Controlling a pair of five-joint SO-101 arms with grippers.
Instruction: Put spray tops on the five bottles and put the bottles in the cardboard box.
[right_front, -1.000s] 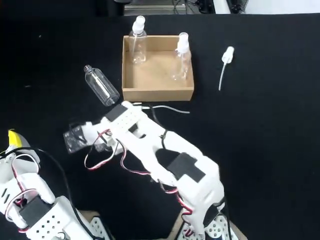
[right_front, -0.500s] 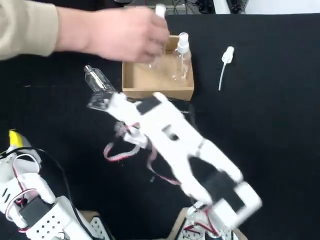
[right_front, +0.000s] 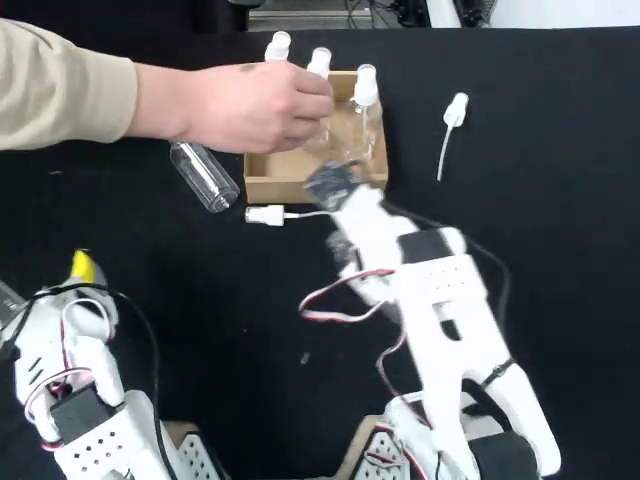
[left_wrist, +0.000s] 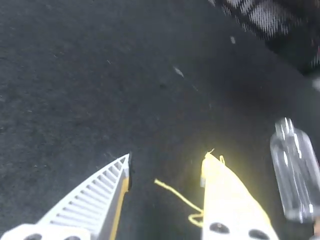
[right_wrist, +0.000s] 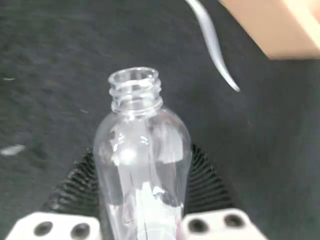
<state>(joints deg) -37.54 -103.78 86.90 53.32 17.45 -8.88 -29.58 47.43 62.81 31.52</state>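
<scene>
The right arm (right_front: 440, 290) has swung over from the left of the table (right_front: 560, 250) to the front of the box (right_front: 268, 188), and a person's hand (right_front: 250, 105) has come in above the box's left half, gripping a capped bottle (right_front: 320, 62) that it holds in or just over the box. The left arm (right_front: 70, 400) sits at the near left corner, shifted a little, and the left gripper (left_wrist: 165, 172) has its jaws apart with nothing between them. The right gripper (right_wrist: 144, 170) is clamped on a topless bottle (right_wrist: 136, 115), neck pointing away from the wrist, held just in front of the box. Two more capped bottles stand in the box, a back bottle (right_front: 277, 45) and a right bottle (right_front: 364, 100). So three of five look finished or nearly so. Left to do, by my reading: top and box the gripped one and the lying bottle (right_front: 205, 175), which rests uncapped on the table just left of the box. Two loose tops wait, a near top (right_front: 265, 213) in front of the box and a far top (right_front: 455, 110) well to its right
</scene>
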